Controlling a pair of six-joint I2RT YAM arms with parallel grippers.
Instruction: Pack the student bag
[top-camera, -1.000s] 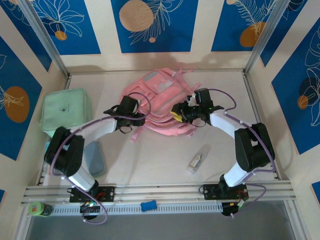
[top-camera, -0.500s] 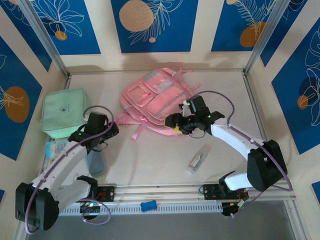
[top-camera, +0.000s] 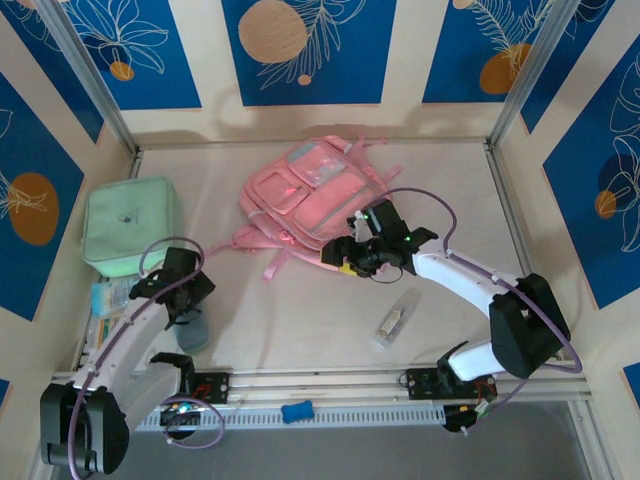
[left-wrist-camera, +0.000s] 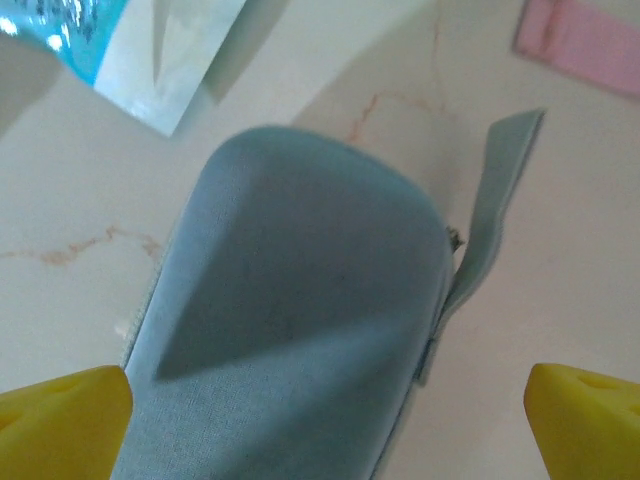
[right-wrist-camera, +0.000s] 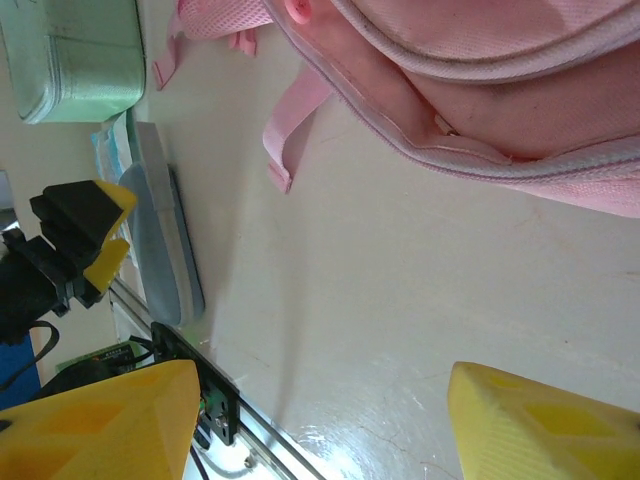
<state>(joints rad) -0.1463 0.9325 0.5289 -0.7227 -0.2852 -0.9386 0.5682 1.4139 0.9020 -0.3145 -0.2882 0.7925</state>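
Note:
The student bag (top-camera: 310, 195), a pink backpack, lies flat at the middle back of the table. Its lower edge and a loose strap (right-wrist-camera: 300, 130) show in the right wrist view, the bag (right-wrist-camera: 500, 90) across the top. My right gripper (top-camera: 340, 258) hovers just off the bag's near edge, open (right-wrist-camera: 320, 420), with bare table between its yellow fingertips (right-wrist-camera: 545, 425). My left gripper (top-camera: 185, 298) is at the near left, open (left-wrist-camera: 325, 425), directly over a blue-grey pouch (left-wrist-camera: 290, 320). Its yellow fingertips (left-wrist-camera: 65, 425) stand either side of the pouch.
A mint-green soft case (top-camera: 130, 225) sits at the far left, with a tissue packet (top-camera: 105, 298) in front of it. A clear tube (top-camera: 395, 320) lies near the right arm. The front rail holds a blue clip (top-camera: 297, 411) and a green bottle (top-camera: 80, 417).
My left arm swung away from the bag to the near left, over the pouch, and its jaws opened wide. My right gripper slid off the bag's edge towards the near left and opened.

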